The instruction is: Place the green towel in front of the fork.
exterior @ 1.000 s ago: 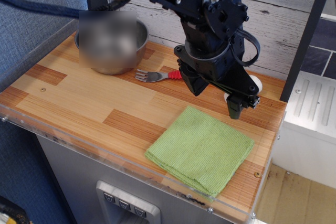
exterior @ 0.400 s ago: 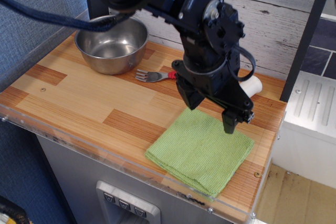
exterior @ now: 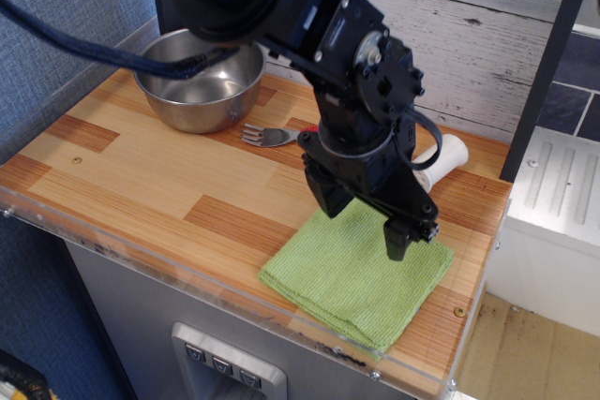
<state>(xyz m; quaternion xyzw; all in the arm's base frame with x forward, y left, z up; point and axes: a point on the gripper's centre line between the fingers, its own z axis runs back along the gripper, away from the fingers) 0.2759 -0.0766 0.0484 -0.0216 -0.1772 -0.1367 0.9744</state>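
The green towel [exterior: 349, 276] lies flat on the wooden counter at the front right. The fork [exterior: 265, 136] lies behind it near the bowl, with its silver head showing and its red handle mostly hidden by the arm. My gripper [exterior: 364, 222] is open, its two black fingers [exterior: 397, 239] spread over the towel's far half. The fingertips are at or just above the cloth; I cannot tell whether they touch it.
A steel bowl [exterior: 202, 111] stands at the back left. A white cylindrical shaker [exterior: 441, 157] lies behind the towel at the back right. The counter [exterior: 122, 170] has a clear plastic front edge. A white plank wall stands behind.
The gripper has moved almost straight down, toward the towel's far half. The jaws stay open. The towel and fork have not moved.
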